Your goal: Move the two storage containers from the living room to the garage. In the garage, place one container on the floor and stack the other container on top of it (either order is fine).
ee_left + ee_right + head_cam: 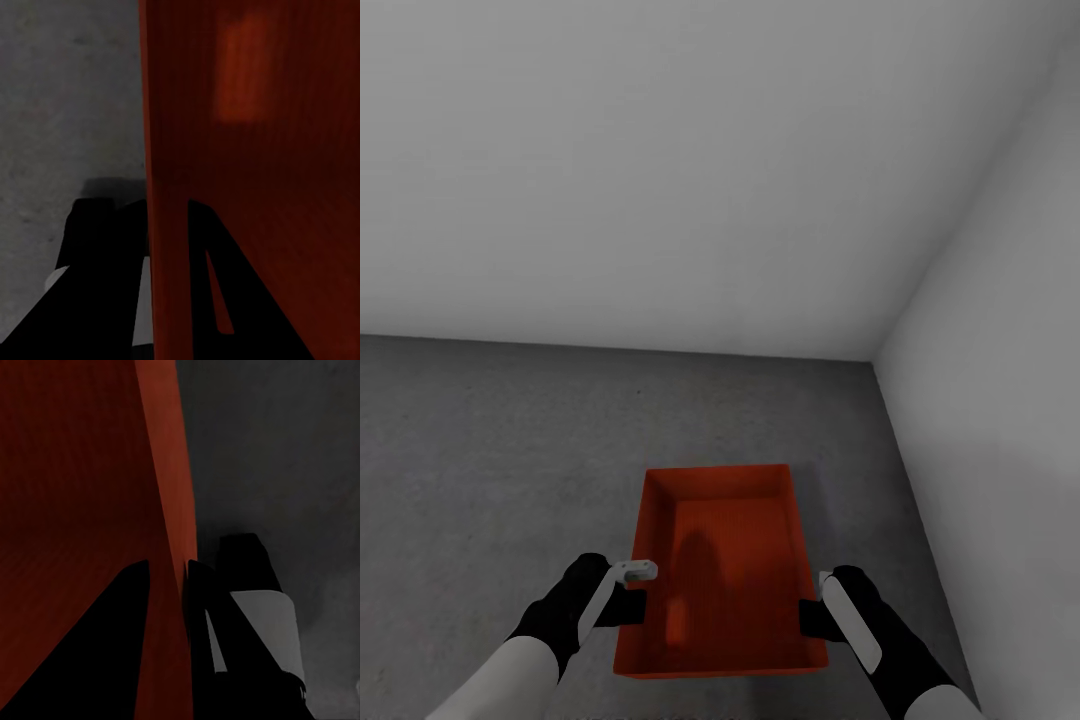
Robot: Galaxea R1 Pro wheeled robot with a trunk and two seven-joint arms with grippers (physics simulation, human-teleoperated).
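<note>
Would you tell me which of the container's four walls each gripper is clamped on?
The storage container's two long side walls: left gripper on the left one, right gripper on the right; the short walls are free.

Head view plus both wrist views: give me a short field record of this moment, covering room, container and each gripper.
room: grey concrete floor, plain pale walls, corner ahead at right
container: one orange-red storage container, empty, held between both arms
left gripper: shut on the container's left wall, one finger each side
right gripper: shut on the right wall likewise
resting on floor or lifted: cannot tell

R claw (184, 577) clamps orange-red bin wall (169, 480) w/ grey concrete floor (277, 450) beside.
</note>
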